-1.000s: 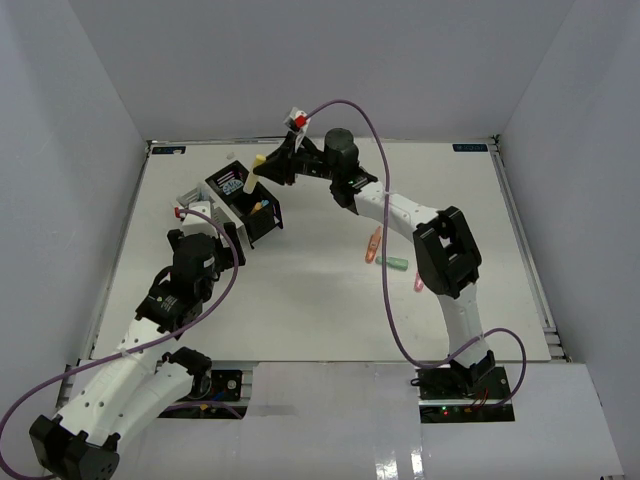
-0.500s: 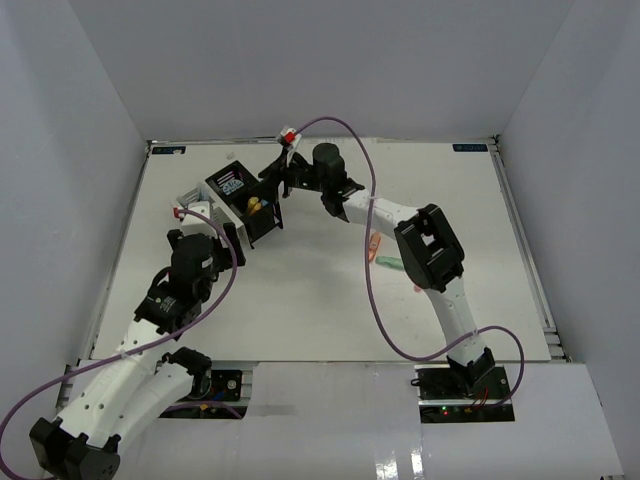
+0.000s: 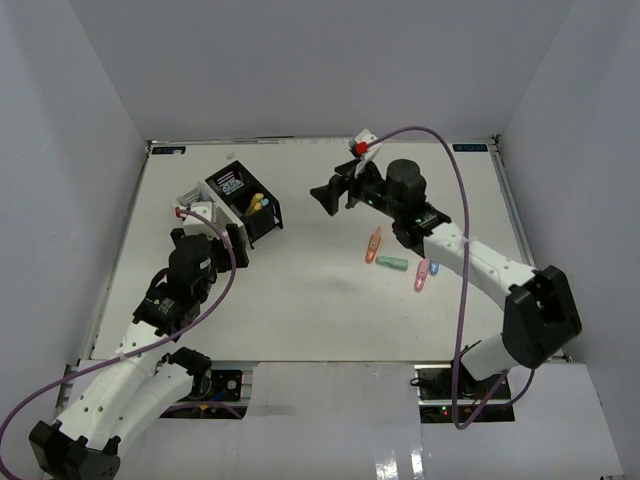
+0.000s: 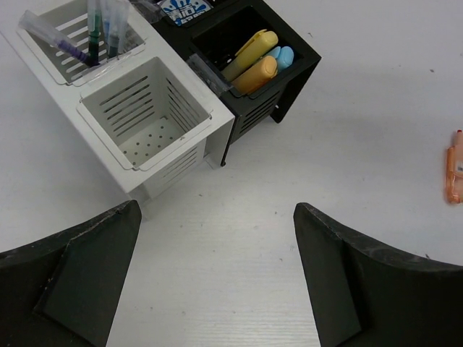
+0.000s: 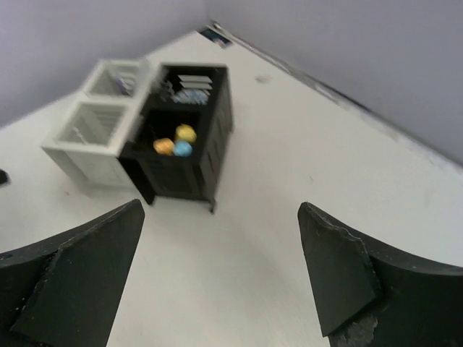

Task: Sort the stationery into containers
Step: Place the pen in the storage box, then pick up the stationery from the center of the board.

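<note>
The white table sits inside plain light walls, and both arms are fixed at its near edge. The right arm reaches far over the middle, with a purple cable looping around it. The left arm is bent on the left side. The organiser stands at the far left: two taller black compartments, with two lower white ones joined at their left. The right gripper hangs in the air to the right of the organiser, well apart from it. Its fingers are spread wide with nothing between them, and only bare table lies between it and the black side. The left gripper hovers just in front of the white compartments, also spread wide and holding nothing. The near black compartment holds three highlighters leaning together: a yellow highlighter, an orange highlighter and a blue highlighter. The near white compartment shows its dotted floor. The far white compartment holds the pens, standing tilted. Four more highlighters lie on the table near the middle, close beside the right forearm: a loose orange one, a green one, a pink one and a loose blue one. The tub sits in the far black compartment, cut off by the top edge of the left wrist view
</note>
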